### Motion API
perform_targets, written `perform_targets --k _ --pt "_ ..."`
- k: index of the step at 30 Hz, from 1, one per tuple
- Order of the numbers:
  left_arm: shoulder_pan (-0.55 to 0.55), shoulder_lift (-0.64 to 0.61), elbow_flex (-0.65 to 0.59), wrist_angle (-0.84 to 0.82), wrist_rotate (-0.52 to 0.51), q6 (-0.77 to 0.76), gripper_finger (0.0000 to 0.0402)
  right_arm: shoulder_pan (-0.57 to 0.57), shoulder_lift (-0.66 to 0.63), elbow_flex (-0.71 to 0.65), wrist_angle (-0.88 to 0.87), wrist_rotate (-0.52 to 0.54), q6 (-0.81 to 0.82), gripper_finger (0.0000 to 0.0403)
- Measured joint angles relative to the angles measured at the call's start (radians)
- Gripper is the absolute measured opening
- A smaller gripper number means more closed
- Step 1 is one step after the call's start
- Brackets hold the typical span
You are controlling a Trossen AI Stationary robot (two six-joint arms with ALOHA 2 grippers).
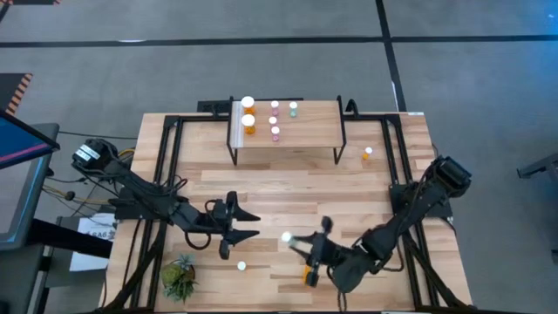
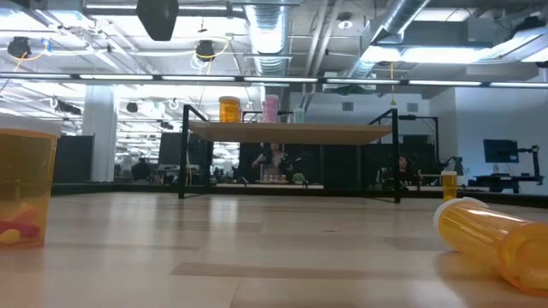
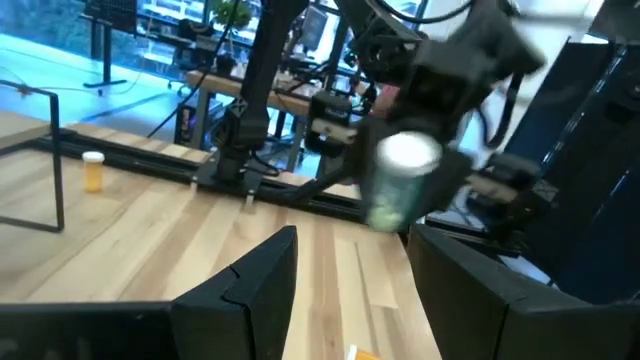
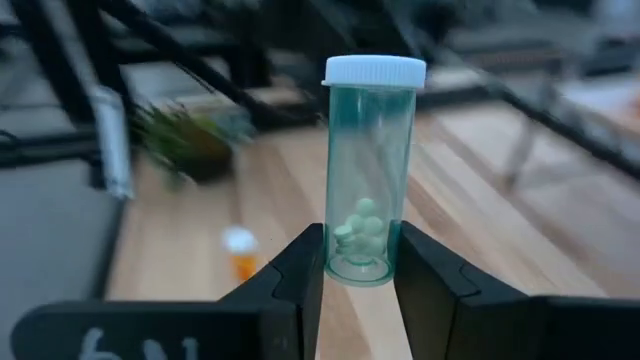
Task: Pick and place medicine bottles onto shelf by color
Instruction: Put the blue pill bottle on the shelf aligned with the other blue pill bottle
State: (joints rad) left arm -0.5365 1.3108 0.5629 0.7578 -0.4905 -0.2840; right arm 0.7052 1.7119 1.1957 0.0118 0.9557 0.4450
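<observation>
My right gripper (image 4: pixel 360 285) is shut on a pale green bottle (image 4: pixel 368 170) with a white cap, held over the near middle of the table (image 1: pixel 286 237). It also shows in the left wrist view (image 3: pixel 400 185). My left gripper (image 1: pixel 247 225) is open and empty just left of it, its fingers (image 3: pixel 260 280) pointing at the bottle. The shelf (image 1: pixel 283 144) stands at the far middle. On it stand two large orange bottles (image 1: pixel 248 115), three pink ones (image 1: pixel 275 119) and one green one (image 1: pixel 293 109). My right gripper pinches the green bottle's lower end (image 4: pixel 360 262) between its two fingers, one on each side of the round wall. The fingers come level, from the table's right. The bottle stands upright, cap up, lifted clear of the table.
An orange bottle (image 2: pixel 501 239) lies on its side near the front edge under my right arm. A small orange bottle (image 1: pixel 241 265) stands at the front left, beside a potted plant (image 1: pixel 179 277). Another orange bottle (image 1: pixel 367 154) stands right of the shelf.
</observation>
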Motion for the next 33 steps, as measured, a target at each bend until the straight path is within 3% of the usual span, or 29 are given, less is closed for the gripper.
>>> perform_targets --k 5,8,19,33 --pt "-0.002 0.000 0.000 0.018 0.040 0.001 0.0180 -0.011 0.000 0.000 0.336 -0.025 -0.319 0.0123" --pt "-0.002 0.000 0.000 0.026 0.041 0.012 0.0180 -0.037 0.000 0.000 0.454 -0.117 -0.445 0.0123" --pt "-0.002 0.000 0.000 0.026 0.041 0.037 0.0180 -0.203 0.000 0.000 0.472 -0.401 -0.414 0.0123" --pt "-0.026 0.000 -0.001 0.129 0.040 0.138 0.0180 -0.228 0.001 0.000 0.344 -0.409 -0.325 0.0123"
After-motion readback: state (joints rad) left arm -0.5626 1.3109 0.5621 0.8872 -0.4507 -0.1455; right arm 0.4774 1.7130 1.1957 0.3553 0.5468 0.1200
